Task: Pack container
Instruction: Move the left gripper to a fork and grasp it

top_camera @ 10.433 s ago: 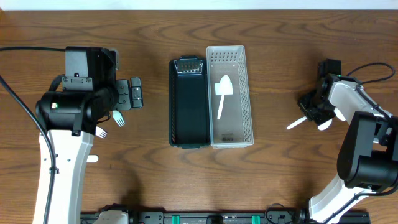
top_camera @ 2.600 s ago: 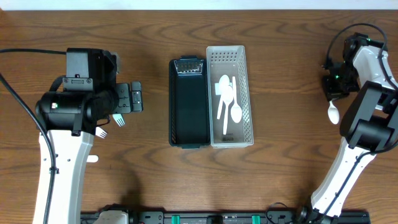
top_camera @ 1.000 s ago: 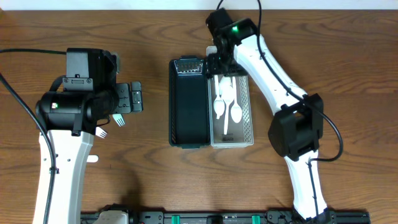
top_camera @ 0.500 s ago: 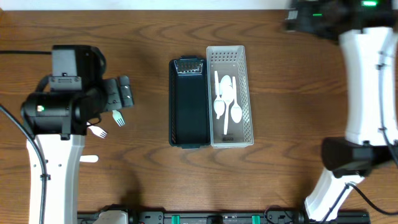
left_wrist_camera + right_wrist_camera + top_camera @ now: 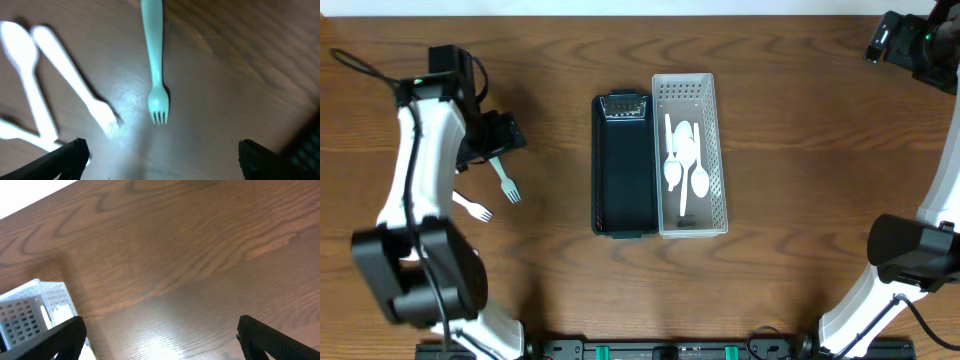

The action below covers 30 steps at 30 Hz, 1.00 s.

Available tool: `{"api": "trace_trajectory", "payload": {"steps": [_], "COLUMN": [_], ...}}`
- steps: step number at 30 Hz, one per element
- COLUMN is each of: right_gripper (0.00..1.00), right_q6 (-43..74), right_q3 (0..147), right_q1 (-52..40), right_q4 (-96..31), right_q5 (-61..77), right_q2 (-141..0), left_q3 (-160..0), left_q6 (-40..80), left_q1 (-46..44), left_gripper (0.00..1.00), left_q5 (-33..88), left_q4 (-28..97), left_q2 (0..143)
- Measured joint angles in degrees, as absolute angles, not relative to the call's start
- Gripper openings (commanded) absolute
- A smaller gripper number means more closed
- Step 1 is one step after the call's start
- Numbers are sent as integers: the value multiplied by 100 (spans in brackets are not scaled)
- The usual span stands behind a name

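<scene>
Wooden table (image 5: 800, 200) bears a basket (image 5: 721, 150) of spoons (image 5: 685, 160), forks (image 5: 505, 182) left of it; left gripper (image 5: 160, 155) and right gripper (image 5: 160, 335) gape, empty.

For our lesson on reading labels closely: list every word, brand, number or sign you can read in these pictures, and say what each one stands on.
No text can be read in any view.
Black tray: a pale patch at its far end, too small to tell whether it carries print.
White basket, spoons, forks, table: no markings visible.
</scene>
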State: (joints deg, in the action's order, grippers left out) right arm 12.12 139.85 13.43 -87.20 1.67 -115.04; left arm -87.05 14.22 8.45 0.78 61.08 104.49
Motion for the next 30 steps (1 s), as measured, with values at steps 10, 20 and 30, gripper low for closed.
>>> {"api": "trace_trajectory", "payload": {"steps": [10,20,30], "right_gripper": [99,99,99], "right_q6": [1059,998,998], "right_q3": [13985,13985,13985], "right_q1": [1345,1476,1623], "right_q4": [-8718,-8724,-8779], "right_q5": [174,169,163], "right_q2": [-11504,-11507,-11507], "left_q3": [-8508,-7850,-7524], "left_q6": [1483,1780,1822], "left_q1": [847,858,858], "left_gripper": [98,98,95], "left_q5": [523,670,727], "left_q4": [5758,5098,4775], "left_q2": [11511,11583,11522]}}
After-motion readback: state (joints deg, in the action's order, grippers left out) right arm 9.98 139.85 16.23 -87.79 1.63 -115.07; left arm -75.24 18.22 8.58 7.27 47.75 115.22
